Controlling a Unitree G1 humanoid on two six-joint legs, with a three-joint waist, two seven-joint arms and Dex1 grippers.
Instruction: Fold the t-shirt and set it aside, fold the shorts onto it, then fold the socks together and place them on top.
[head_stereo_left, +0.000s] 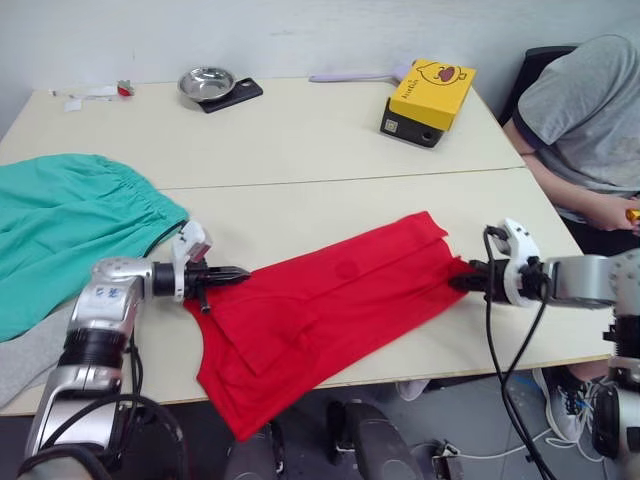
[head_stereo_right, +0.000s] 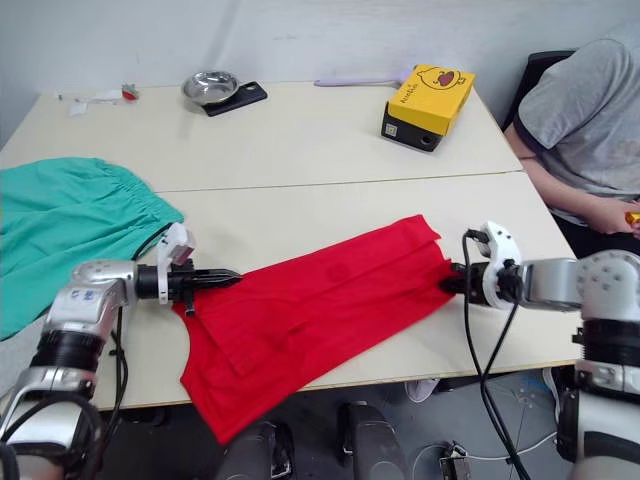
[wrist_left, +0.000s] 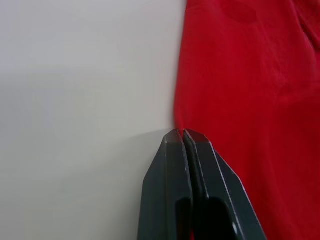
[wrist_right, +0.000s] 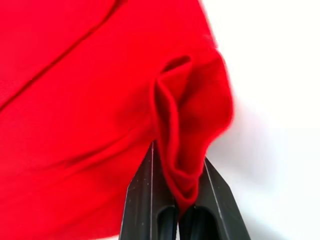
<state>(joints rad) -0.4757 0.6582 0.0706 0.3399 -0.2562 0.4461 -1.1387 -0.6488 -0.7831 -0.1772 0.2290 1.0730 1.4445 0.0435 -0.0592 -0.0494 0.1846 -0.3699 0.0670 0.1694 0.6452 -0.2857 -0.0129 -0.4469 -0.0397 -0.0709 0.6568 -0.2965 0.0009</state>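
Observation:
The red t-shirt (head_stereo_left: 330, 305) lies slantwise on the near table, its lower end hanging over the front edge. At the shirt's left edge my left gripper (head_stereo_left: 243, 271) is shut, its tips (wrist_left: 182, 134) pressed together on the cloth's border. My right gripper (head_stereo_left: 455, 283) is shut on a bunched fold of the shirt's right end (wrist_right: 187, 125). The teal-green shorts (head_stereo_left: 70, 225) are spread at the far left of the table. Below them a light grey cloth (head_stereo_left: 30, 350) shows; I cannot tell whether it is the socks.
A yellow box (head_stereo_left: 430, 95) stands at the back right, with a metal bowl (head_stereo_left: 206, 82) on a black pad at the back. A person (head_stereo_left: 590, 110) sits at the table's right side. A black cable (head_stereo_left: 495, 340) hangs from my right wrist.

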